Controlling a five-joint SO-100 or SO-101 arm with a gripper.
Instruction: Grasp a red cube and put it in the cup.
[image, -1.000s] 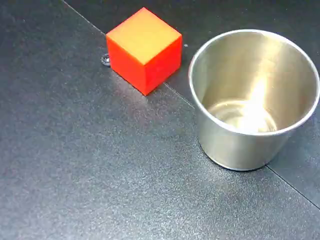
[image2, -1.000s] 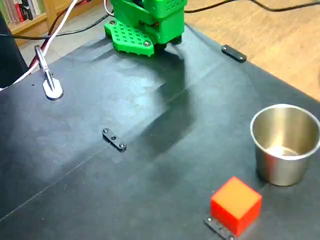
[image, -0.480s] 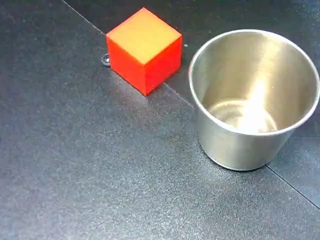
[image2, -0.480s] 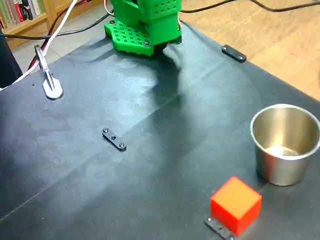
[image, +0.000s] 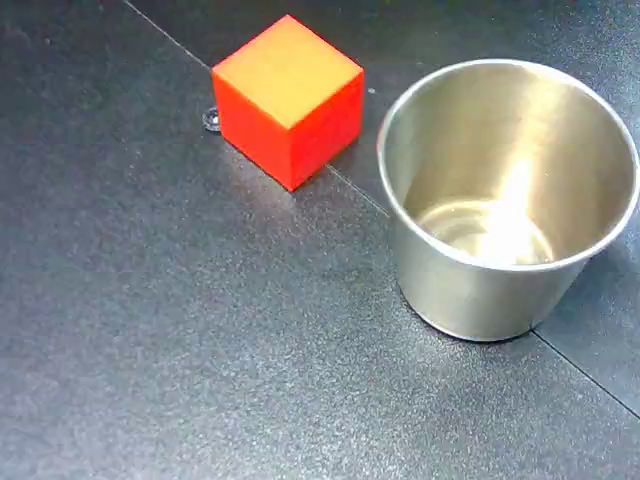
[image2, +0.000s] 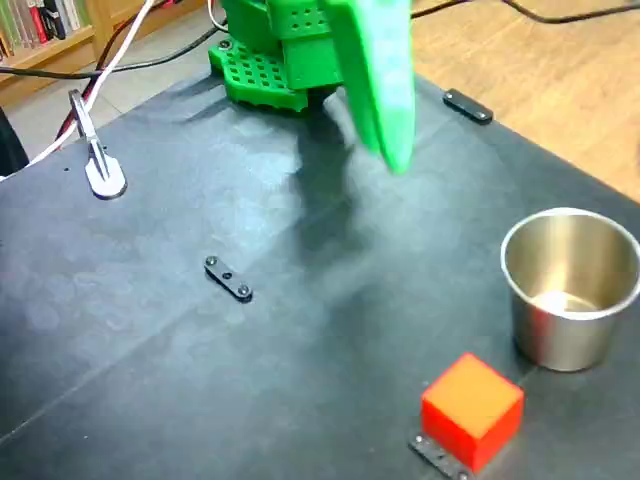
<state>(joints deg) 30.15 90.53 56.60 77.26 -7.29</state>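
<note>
No part of the task is completed. The cube (image2: 472, 410) rests on the table (image2: 180, 330), just beside the empty cup (image2: 570, 290). The blurred green gripper (image2: 385, 95) is poised well apart; jaw state cannot be determined. Grasp and placement remain.

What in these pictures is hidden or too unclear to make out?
- The green arm: blurred in a fixed view, and cut off by the top edge, so whether its jaws are open is unclear.
- The small black plate beside the red cube: mostly covered by the cube in the close fixed view.
- The cup: its right rim runs off the close fixed view's edge.
</note>
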